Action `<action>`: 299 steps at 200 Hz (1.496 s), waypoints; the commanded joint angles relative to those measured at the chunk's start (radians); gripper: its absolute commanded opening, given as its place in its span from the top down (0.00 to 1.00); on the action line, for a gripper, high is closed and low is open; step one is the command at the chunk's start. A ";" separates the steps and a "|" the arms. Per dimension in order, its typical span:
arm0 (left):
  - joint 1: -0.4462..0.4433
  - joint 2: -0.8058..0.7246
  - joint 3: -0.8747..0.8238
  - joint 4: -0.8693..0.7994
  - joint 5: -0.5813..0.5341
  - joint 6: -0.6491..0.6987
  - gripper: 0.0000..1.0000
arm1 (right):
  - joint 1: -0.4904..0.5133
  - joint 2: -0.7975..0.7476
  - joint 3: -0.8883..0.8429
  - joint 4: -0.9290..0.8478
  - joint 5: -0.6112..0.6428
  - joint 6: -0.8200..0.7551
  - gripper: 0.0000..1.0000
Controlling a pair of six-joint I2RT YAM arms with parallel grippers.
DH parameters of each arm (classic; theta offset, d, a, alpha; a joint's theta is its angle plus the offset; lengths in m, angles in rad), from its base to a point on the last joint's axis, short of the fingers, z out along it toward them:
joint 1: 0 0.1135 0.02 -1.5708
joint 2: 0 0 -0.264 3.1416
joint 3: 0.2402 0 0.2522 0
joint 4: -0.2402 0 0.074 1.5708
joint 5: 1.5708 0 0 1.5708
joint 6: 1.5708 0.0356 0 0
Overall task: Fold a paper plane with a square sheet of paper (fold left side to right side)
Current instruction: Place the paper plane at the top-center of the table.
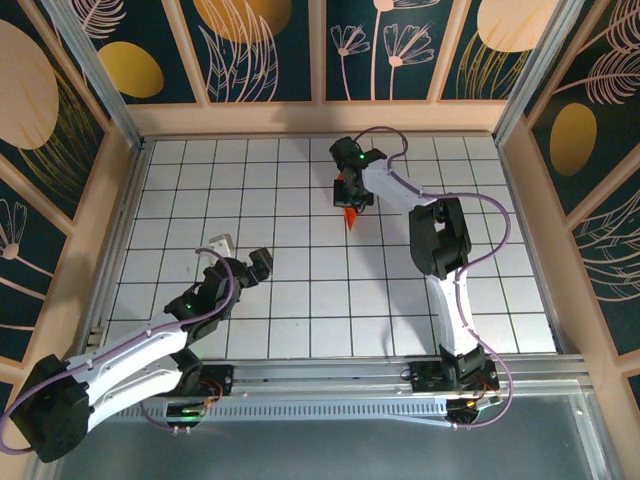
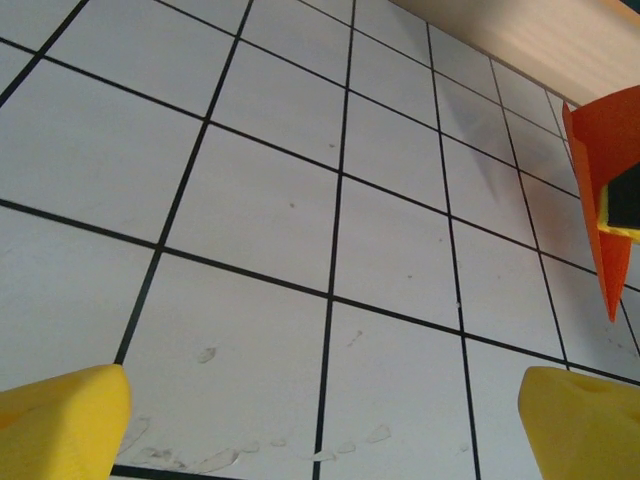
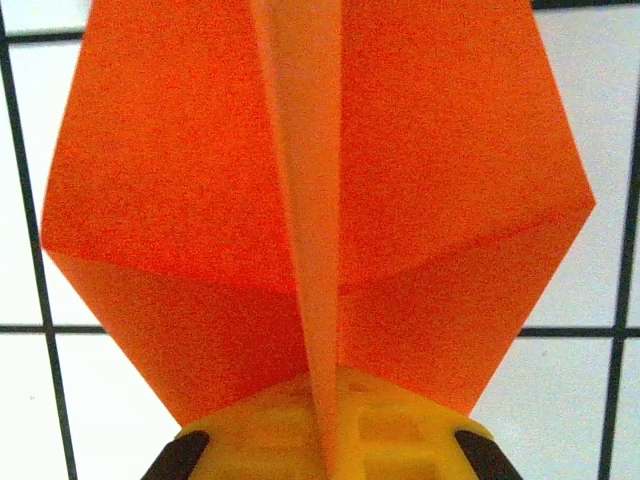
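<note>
The orange paper plane (image 1: 350, 215) hangs roughly level above the grid table, pinched in my right gripper (image 1: 350, 192) at the far middle. In the right wrist view the paper plane (image 3: 310, 190) spreads its two creased wings either side of a central keel, which runs down between the shut yellow fingers (image 3: 400, 430). My left gripper (image 1: 240, 258) is open over the near left of the table, holding nothing. Its yellow fingertips (image 2: 60, 420) stand wide apart above bare tiles. The paper plane (image 2: 600, 180) also appears at the right edge of the left wrist view.
The white grid table (image 1: 300, 300) is walled by a wooden rim (image 1: 320, 118) at the back and sides. Faint smudges (image 2: 220, 455) mark the tiles under my left gripper. A metal rail (image 1: 330, 375) runs along the near edge.
</note>
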 commanded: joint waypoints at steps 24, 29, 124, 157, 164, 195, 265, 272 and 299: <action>0.007 0.045 0.040 0.040 0.029 0.026 0.01 | -0.013 0.093 0.119 -0.068 0.002 0.008 1.00; 0.007 0.047 0.036 0.042 0.031 0.023 0.01 | -0.014 0.099 0.127 -0.069 0.004 0.009 1.00; 0.007 0.072 0.021 0.050 0.032 0.002 0.01 | -0.021 0.163 0.159 -0.081 0.019 0.004 1.00; 0.006 0.081 0.020 0.054 0.039 -0.003 0.01 | -0.020 0.163 0.147 -0.067 0.011 0.004 0.91; 0.007 0.081 0.020 0.052 0.038 -0.003 0.01 | -0.020 0.165 0.144 -0.065 0.010 0.004 0.90; 0.006 0.077 0.022 0.047 0.037 -0.001 0.01 | -0.019 0.168 0.131 -0.059 0.010 0.009 0.90; 0.006 0.076 0.020 0.047 0.036 -0.003 0.01 | -0.015 0.177 0.108 -0.047 0.019 0.005 0.72; 0.007 0.075 0.019 0.046 0.035 -0.003 0.01 | -0.016 0.178 0.106 -0.048 0.020 0.005 0.71; 0.006 0.075 0.019 0.044 0.034 -0.003 0.01 | -0.011 0.181 0.100 -0.041 0.019 0.004 0.69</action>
